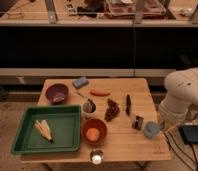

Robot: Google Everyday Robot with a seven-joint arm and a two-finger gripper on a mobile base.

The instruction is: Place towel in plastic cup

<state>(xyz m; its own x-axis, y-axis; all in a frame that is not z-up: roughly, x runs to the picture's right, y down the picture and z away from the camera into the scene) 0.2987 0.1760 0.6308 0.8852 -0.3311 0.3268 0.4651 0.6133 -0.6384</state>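
A folded blue towel (80, 81) lies at the back of the wooden table (137, 145), between a purple bowl (57, 92) and a carrot (99, 92). A pale blue plastic cup (152, 130) sits near the table's right edge. My white arm (184, 92) stands folded just off the right side of the table, close to the cup and far from the towel. My gripper is visible; it is shut and held above the table, just right of the cup.
A metal cup (89, 106), grapes (112, 109), a black knife (128, 104) and a small dark object (137, 122) lie mid-table. An orange bowl (94, 131), a green tray (47, 131) and a small can (96, 158) are at the front.
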